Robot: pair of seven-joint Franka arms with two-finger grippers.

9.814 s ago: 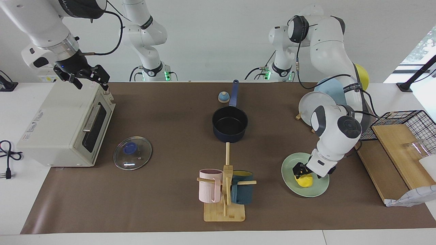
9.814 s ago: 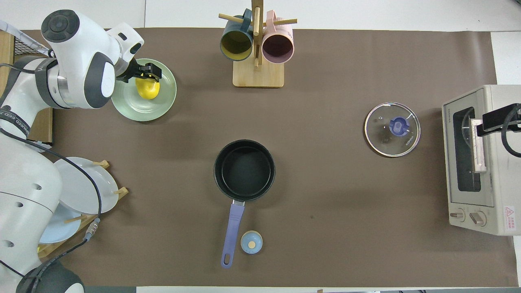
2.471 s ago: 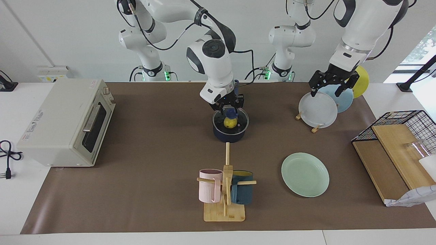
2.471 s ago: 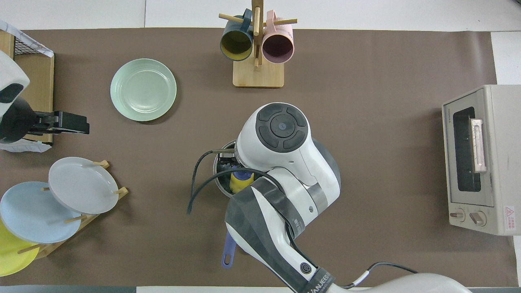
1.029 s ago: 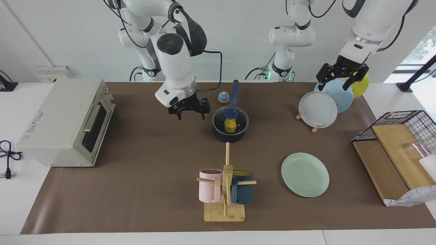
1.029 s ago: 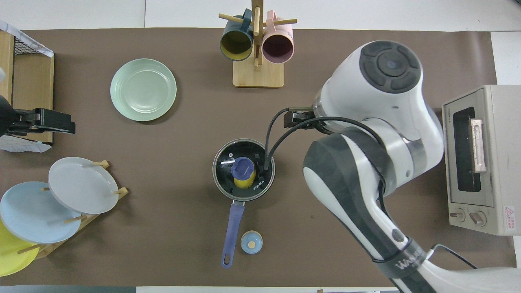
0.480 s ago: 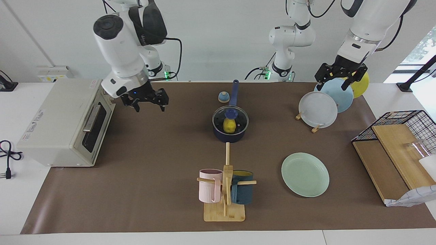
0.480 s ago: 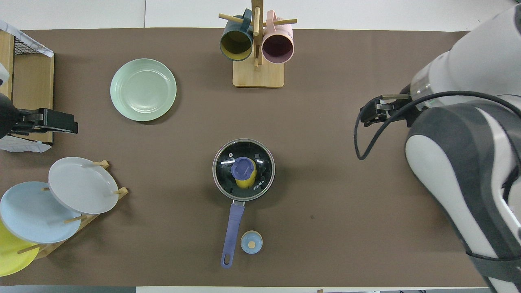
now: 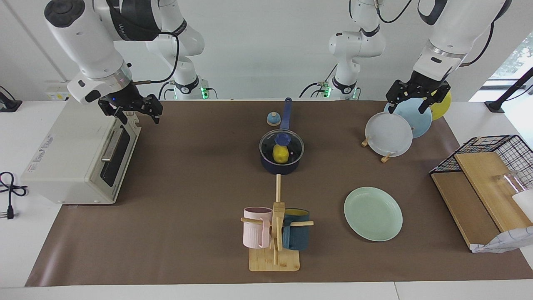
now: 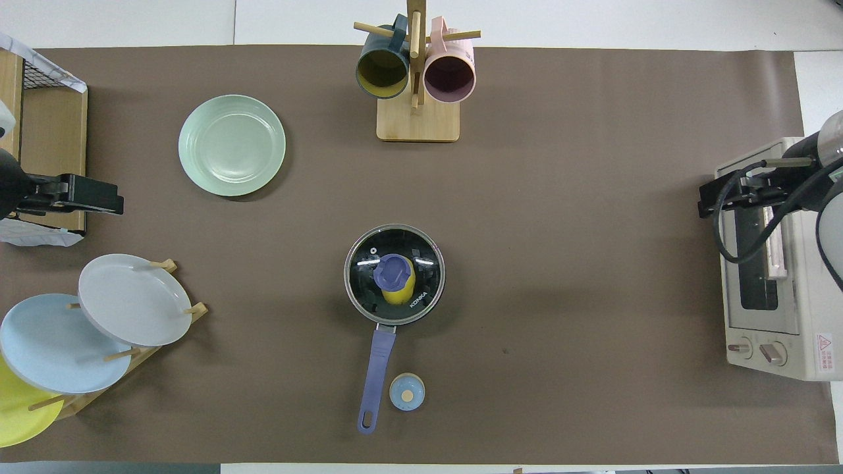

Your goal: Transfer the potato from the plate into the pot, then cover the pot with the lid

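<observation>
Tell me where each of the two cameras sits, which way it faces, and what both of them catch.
Facing view: high across the table, looking at the robots; both arms show, cut off at the top, the right gripper over the oven, the left gripper over the plate rack.
Overhead view: high above the robots' end, looking steeply down; only the arms' ends show at the side edges.
Shared: the pot with the lid on it and the potato inside, the empty plate, the mug stand.

A white table (image 9: 16, 250) is covered by a brown mat (image 9: 187, 196). A plain white wall (image 9: 266, 46) is seen at the robots' end. A window (image 9: 514, 58) with greenery outside is seen at the left arm's end. A socket box (image 9: 58, 88) is fixed low on the wall.
</observation>
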